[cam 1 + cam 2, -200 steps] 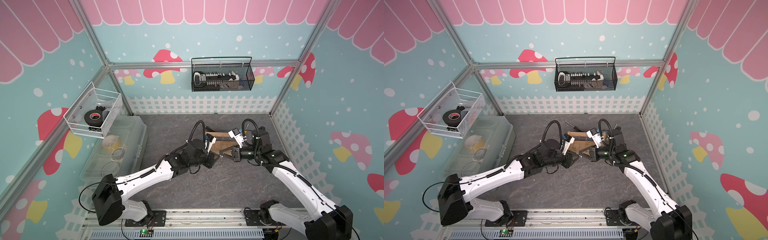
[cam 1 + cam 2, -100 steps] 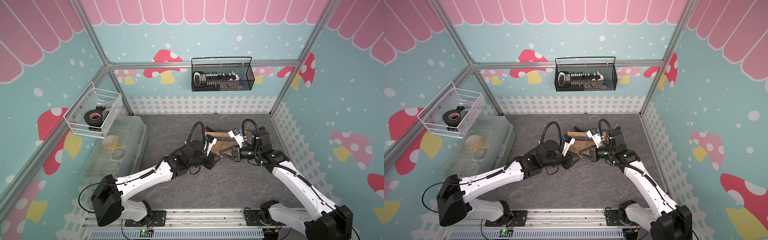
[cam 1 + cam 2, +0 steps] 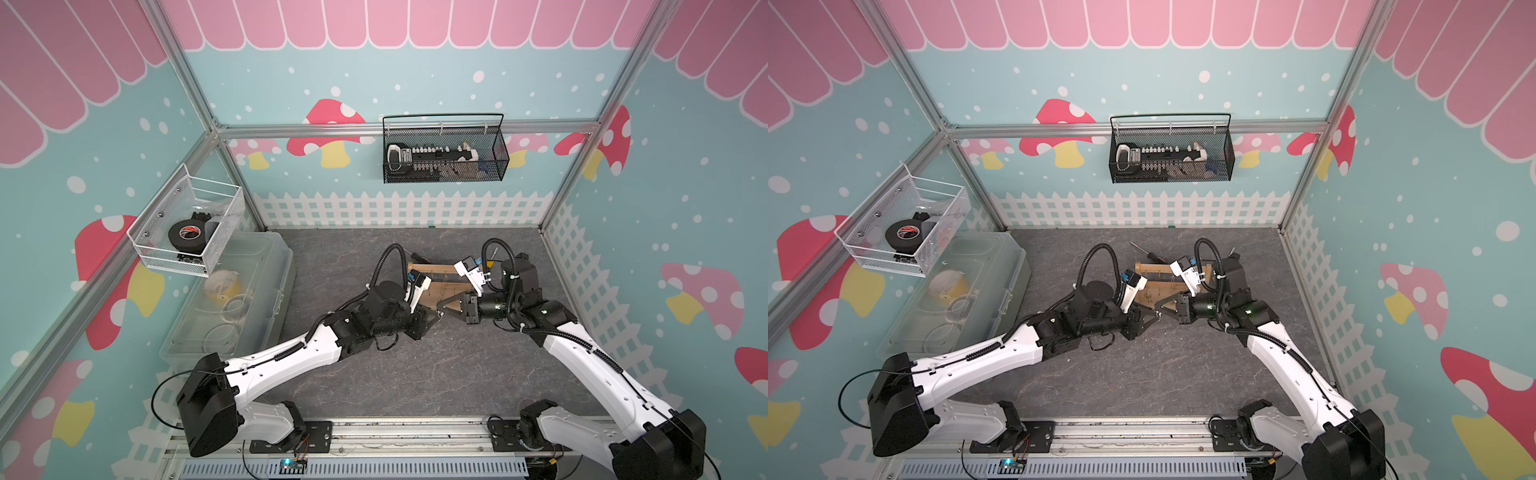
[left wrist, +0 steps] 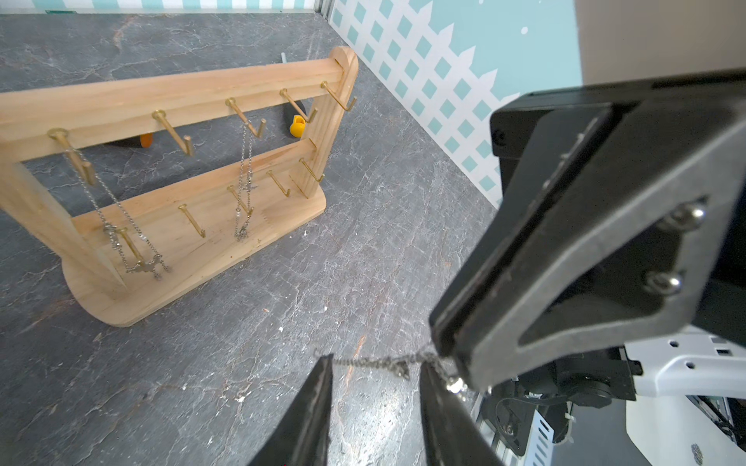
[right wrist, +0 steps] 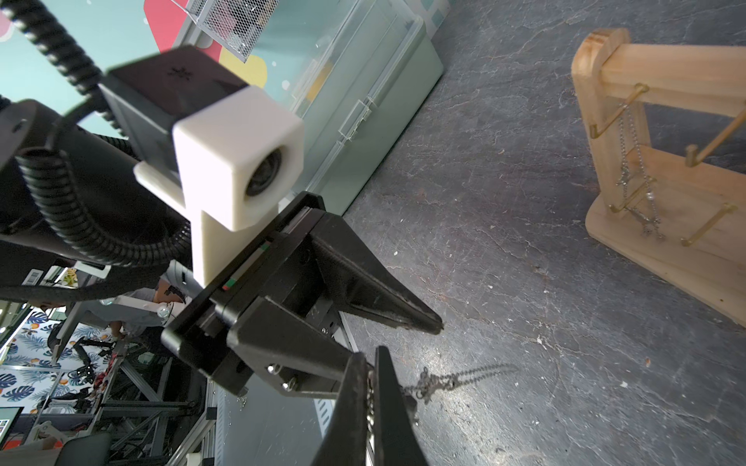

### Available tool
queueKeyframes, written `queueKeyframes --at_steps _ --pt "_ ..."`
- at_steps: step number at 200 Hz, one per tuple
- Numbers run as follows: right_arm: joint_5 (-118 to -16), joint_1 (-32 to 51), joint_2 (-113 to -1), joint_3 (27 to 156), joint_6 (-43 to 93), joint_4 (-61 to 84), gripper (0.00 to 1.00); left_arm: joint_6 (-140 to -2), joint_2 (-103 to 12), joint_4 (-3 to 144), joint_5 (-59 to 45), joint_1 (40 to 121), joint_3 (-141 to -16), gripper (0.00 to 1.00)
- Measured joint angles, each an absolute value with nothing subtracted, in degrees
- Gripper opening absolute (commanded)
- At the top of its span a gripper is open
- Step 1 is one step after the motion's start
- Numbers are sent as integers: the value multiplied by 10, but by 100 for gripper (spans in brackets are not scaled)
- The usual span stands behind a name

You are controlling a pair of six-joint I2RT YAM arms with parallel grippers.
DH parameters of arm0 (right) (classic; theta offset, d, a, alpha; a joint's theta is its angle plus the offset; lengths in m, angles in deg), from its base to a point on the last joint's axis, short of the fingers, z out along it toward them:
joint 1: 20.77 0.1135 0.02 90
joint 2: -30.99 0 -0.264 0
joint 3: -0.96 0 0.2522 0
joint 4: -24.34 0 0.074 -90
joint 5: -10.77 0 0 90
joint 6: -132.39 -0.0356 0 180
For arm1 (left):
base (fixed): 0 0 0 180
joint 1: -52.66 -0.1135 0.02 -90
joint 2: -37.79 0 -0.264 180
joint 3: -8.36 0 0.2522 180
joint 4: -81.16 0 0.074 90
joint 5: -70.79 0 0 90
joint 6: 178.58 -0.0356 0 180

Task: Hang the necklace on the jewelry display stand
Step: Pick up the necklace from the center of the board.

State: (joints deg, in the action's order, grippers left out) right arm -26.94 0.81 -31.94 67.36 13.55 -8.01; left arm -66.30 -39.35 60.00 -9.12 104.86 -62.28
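In a top view, the white mesh basket [image 3: 226, 224] holds a black tape roll [image 3: 187, 234]; the jewelry display stand [image 3: 442, 286] sits on the tabletop [image 3: 415, 374] behind both arms. Left wrist view: the left gripper [image 4: 375, 377] is released, and the necklace [image 4: 375, 361] spans its tips. Right wrist view: the right gripper [image 5: 369, 371] is clenched on the necklace, near the stand.

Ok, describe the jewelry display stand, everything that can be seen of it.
The jewelry display stand is a small light-wood rack with visible grain, standing upright on the dark stone-look tabletop. A flat base with rounded ends carries two upright end posts joined by two horizontal bars, each with a row of gold hooks. Two thin silver chains hang from upper-bar hooks down toward the base. The left pincer and right pincer are in front of it, clear of it.
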Motion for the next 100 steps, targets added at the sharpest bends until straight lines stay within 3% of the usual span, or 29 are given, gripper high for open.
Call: queueKeyframes --at_steps 37,67,100 --pt "-267 11 -319 673 132 -70 0 -663 -393 603 -110 1049 -622 35" --pt "-265 15 -319 673 130 -73 0 -665 -385 609 -132 1051 -613 23" --pt "-262 17 -319 673 123 -69 0 -665 -383 610 -134 1053 -611 18"
